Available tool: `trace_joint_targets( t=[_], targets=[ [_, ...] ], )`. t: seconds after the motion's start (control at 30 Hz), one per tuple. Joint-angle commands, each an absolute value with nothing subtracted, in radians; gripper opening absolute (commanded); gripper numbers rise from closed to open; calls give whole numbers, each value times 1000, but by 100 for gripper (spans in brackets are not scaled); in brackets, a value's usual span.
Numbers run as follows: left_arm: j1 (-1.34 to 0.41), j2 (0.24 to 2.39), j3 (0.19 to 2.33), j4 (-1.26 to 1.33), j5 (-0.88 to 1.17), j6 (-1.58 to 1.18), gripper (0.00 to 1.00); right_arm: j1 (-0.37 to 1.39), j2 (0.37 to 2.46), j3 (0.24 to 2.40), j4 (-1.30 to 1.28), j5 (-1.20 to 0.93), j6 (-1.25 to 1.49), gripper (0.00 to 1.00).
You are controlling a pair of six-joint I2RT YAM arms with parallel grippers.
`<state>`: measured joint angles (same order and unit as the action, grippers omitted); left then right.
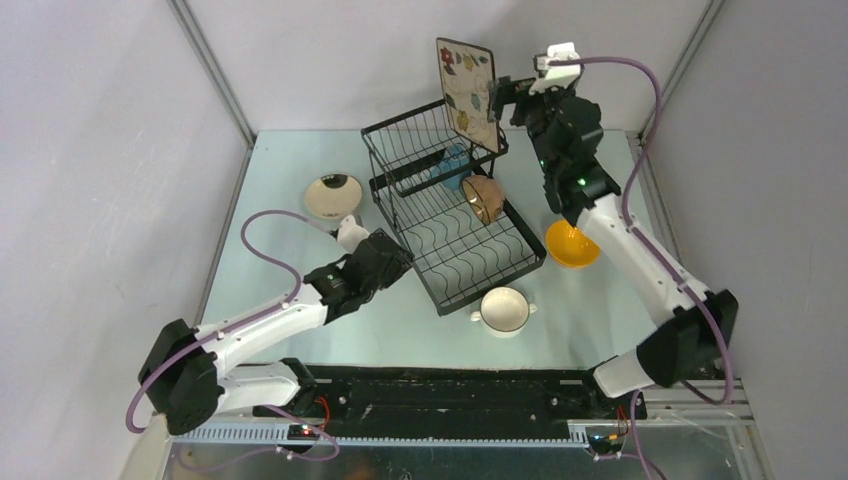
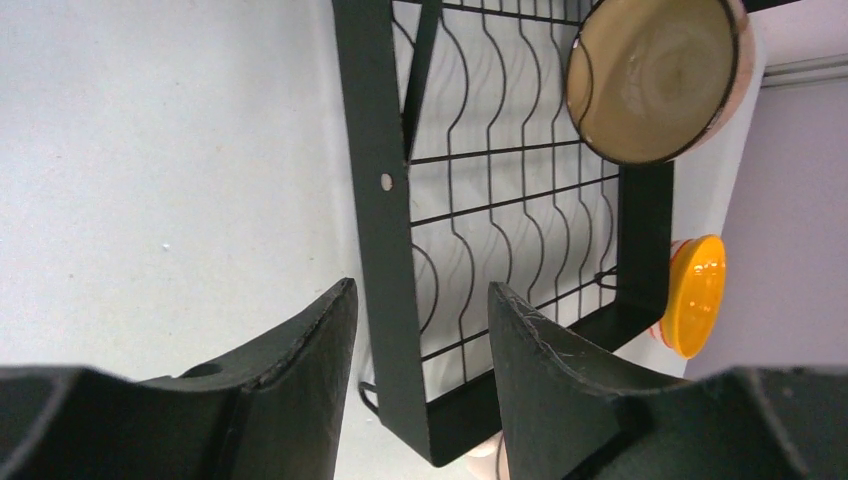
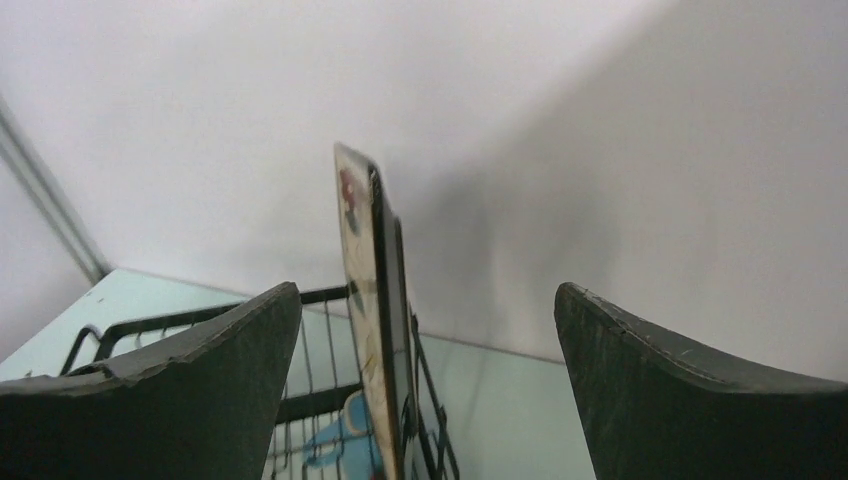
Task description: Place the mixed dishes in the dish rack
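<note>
Right tool [image 3: 425, 292] released, flanking the upright square plate [image 3: 354, 262]. Left tool [image 2: 420, 288] — also released — straddles the near rim of the dish rack [image 2: 372, 150].

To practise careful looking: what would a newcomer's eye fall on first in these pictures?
The square floral plate stands on edge at the top of the dish rack, between the open jaws of the right gripper. Next comes the bright yellow bowl on the table right of the rack, and the left gripper, open astride the rack's frame.
</note>
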<state>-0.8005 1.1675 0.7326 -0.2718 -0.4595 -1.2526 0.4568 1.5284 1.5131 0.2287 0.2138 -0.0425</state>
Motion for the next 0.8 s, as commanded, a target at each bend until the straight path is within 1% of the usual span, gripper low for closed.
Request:
trace_joint_targets(
  t=[0.0,0.2,0.27,0.3,0.33,0.37,0.4,0.43,0.47,0.5,0.57,0.67,0.7,0.73,0.77],
  targets=[
    [-776,1135,701,-238,-438,-1199,56,486,1390,1401,181,243,33,100],
    [-730,1126,650,-153,-334,-1080,56,520,1171,1149,-4,328,239,100],
    [-721,1142,642,-121,-276,-1035,56,531,1098,1077,-124,320,291,99],
    [-719,1148,640,-76,-249,-1013,56,535,1084,1045,-160,313,331,97],
    [-718,1160,629,-41,-164,-944,56,545,1056,1031,-242,311,351,96],
    [-718,1166,621,36,-122,-918,57,551,1041,1003,-281,303,392,92],
    [-720,1174,605,58,-82,-900,61,564,1013,983,-344,297,406,88],
    [-724,1176,594,87,-79,-904,62,571,998,941,-376,295,445,82],
    [-724,1180,568,105,-73,-914,65,584,967,914,-432,295,464,79],
    [-725,1184,556,141,-67,-919,66,590,950,860,-458,297,513,74],
    [-725,1200,538,167,-56,-929,68,600,895,772,-521,274,602,72],
    [-729,1236,523,205,-23,-934,69,601,796,631,-571,226,773,72],
    [-731,1246,522,221,-12,-937,68,600,781,610,-583,223,810,73],
    [-735,1263,522,227,-10,-937,68,600,760,576,-620,237,913,73],
    [-737,1280,523,241,-8,-937,67,599,755,567,-652,275,966,73]
  ],
)
